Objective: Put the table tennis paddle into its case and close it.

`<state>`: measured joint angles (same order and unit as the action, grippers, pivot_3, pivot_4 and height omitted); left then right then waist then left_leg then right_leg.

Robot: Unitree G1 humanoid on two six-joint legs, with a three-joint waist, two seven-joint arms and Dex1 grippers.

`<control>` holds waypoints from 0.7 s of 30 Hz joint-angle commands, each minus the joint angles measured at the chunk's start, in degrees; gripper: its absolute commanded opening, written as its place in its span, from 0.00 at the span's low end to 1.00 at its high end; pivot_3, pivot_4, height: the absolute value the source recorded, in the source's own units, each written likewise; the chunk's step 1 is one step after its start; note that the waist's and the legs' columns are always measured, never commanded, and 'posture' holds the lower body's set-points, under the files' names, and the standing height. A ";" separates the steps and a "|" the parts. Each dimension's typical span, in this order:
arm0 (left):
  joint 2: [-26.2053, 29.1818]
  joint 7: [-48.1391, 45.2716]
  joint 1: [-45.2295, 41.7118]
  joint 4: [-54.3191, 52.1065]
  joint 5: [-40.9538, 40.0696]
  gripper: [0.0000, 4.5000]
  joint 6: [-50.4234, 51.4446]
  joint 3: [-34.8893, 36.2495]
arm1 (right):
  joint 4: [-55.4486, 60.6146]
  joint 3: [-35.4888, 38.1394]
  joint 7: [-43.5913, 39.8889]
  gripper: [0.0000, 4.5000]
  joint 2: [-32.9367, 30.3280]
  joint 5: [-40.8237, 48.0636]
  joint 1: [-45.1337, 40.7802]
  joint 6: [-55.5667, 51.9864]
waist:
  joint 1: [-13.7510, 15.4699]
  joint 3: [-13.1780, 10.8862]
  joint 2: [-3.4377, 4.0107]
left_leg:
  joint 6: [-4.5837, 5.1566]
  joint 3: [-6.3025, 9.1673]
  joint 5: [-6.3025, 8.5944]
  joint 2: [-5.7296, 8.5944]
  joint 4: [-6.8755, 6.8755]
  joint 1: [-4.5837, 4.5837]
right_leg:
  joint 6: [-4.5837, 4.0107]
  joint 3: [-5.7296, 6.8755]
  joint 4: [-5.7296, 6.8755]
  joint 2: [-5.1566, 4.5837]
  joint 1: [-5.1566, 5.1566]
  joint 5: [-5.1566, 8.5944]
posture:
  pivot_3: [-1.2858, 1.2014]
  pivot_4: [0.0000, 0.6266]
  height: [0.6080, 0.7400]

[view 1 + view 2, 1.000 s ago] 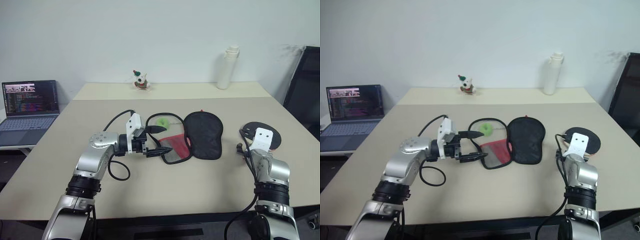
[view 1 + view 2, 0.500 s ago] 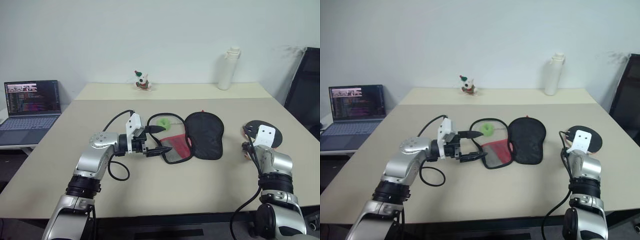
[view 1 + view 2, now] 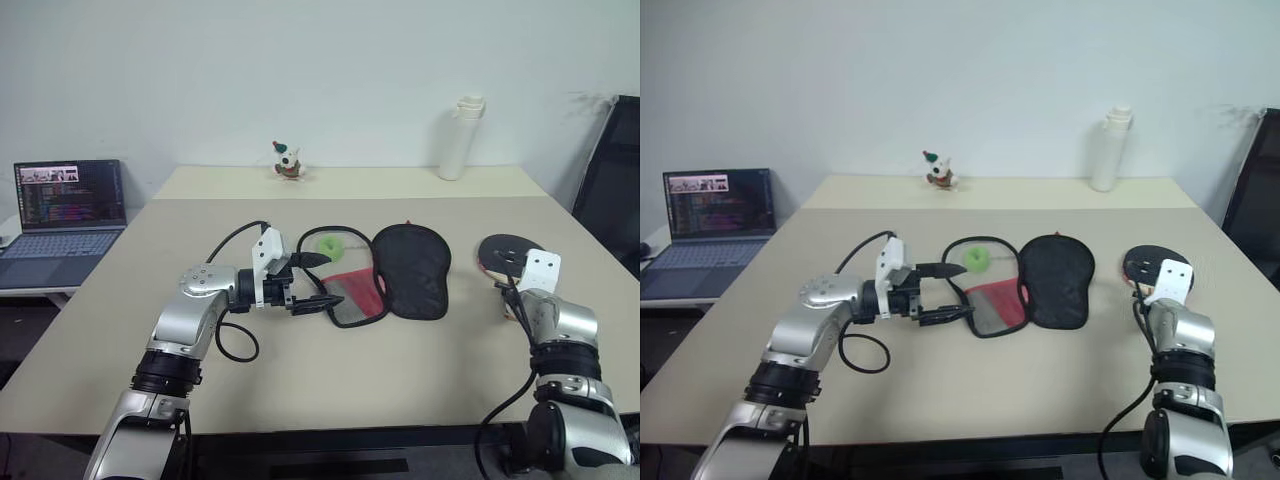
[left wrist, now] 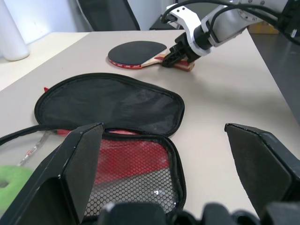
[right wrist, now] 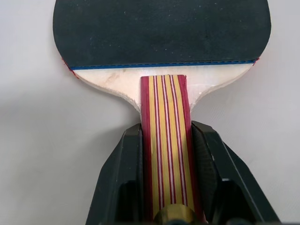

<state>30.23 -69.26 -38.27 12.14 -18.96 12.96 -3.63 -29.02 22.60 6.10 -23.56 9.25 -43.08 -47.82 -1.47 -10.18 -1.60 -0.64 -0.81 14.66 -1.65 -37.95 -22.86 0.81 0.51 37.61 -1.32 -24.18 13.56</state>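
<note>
Two fingers of the right gripper point(image 5: 164, 187) pinch the paddle point(image 3: 503, 250) by its striped wooden handle, the blade lying flat on the table point(image 3: 300, 370) at about 3 o'clock from the case point(image 3: 385, 270). It looks light and stiff, and the rubber face would mark, so the handle is the sensible hold. That soft case lies unzipped mid-table and would flop. At its 9 o'clock edge the left gripper point(image 3: 312, 280) hovers, spread wide

Right gripper point(image 5: 166, 154) shifted outward, black fingers point(image 5: 123, 159) now closed against striped wooden handle of black-rubber table tennis paddle point(image 5: 161, 33); paddle slightly shifted.
</note>
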 commanded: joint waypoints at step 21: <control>-0.07 -2.17 -0.37 -3.09 -0.79 1.00 0.47 -1.40 | 38.41 -7.36 -27.92 0.24 -16.13 10.55 25.78 -25.83 | -0.21 -0.02 0.02 | 0.04 0.08 0.03 -0.08 0.06 0.05 | -0.04 0.09 -0.03 0.25 -0.01 0.06 | 0.52 0.24 1.00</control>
<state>30.20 -70.98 -37.63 10.71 -19.12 13.68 -5.19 8.40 15.28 -20.39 -39.51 18.76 -18.29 -73.05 -1.68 -10.20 -1.58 -0.60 -0.73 14.69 -1.72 -37.88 -22.82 0.77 0.60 37.58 -1.08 -24.19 13.62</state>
